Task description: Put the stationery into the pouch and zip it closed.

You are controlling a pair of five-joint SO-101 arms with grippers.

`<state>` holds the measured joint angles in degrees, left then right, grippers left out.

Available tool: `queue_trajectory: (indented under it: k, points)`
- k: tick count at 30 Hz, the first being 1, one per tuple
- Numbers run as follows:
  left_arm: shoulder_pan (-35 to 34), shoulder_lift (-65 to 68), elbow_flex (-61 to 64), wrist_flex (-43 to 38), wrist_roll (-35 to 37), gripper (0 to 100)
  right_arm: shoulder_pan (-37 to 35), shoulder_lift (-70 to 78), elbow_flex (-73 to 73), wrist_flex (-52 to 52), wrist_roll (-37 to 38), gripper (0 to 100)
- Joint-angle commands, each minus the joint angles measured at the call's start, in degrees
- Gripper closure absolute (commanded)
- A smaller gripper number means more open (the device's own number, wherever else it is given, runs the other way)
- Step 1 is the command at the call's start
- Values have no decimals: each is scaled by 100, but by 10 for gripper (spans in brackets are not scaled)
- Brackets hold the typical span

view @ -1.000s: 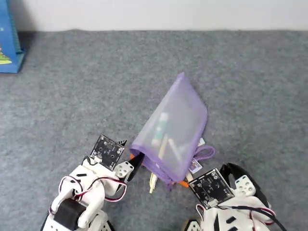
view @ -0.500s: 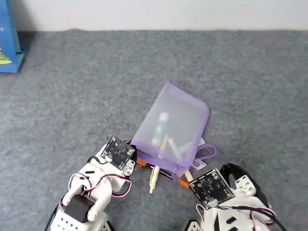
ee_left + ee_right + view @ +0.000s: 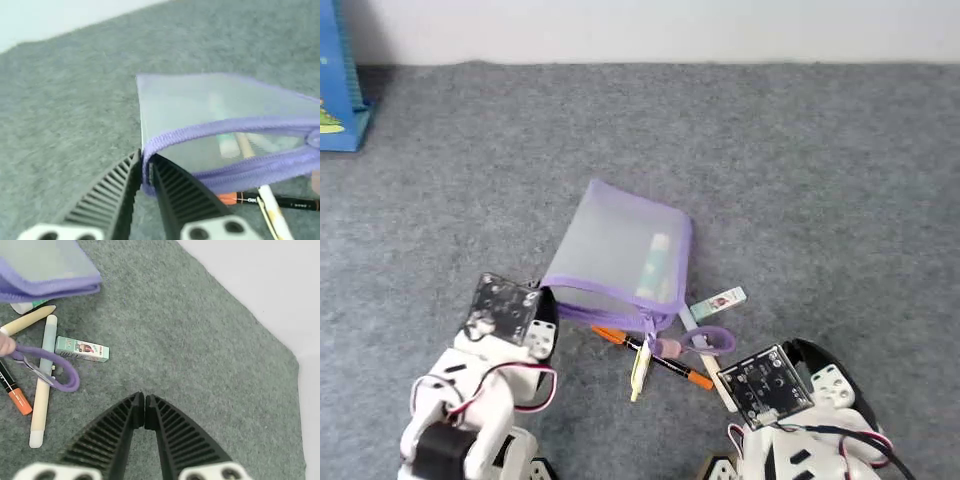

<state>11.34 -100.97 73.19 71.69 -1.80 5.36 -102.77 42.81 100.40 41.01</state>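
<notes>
as the left gripper (image 3: 145, 159) clamps the pouch (image 3: 615, 255) corner, the pouch lies toward its 1 o'clock; the right gripper (image 3: 144, 399) is clenched, empty; pouch contents indistinct.

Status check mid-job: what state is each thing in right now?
pouch: mouth open, unzipped
left gripper: shut on pouch corner
right gripper: shut, empty
green tube: under pouch
orange-tipped pen: outside, on carpet
small box: outside, on carpet
</notes>
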Motion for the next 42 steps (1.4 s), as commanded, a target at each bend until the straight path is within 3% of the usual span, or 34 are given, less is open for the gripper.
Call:
queue_trajectory:
  k: [1, 17, 25, 37, 42]
  points:
    - [-62, -35, -848, 193, 97, 988, 48, 4, -9, 215, -53, 989]
    - [-255, 9, -2809, 1521, 79, 988, 66, 57, -9, 189, -88, 989]
    - [-264, 1820, -3609, 2048, 88, 988, 75, 57, 369, -40, -53, 989]
    - [-264, 2980, -4004, 2048, 308, 988, 75, 215, 949, -673, -448, 988]
    - [-431, 3297, -4004, 1829, 334, 988, 84, 1851, 642, -857, -826, 987]
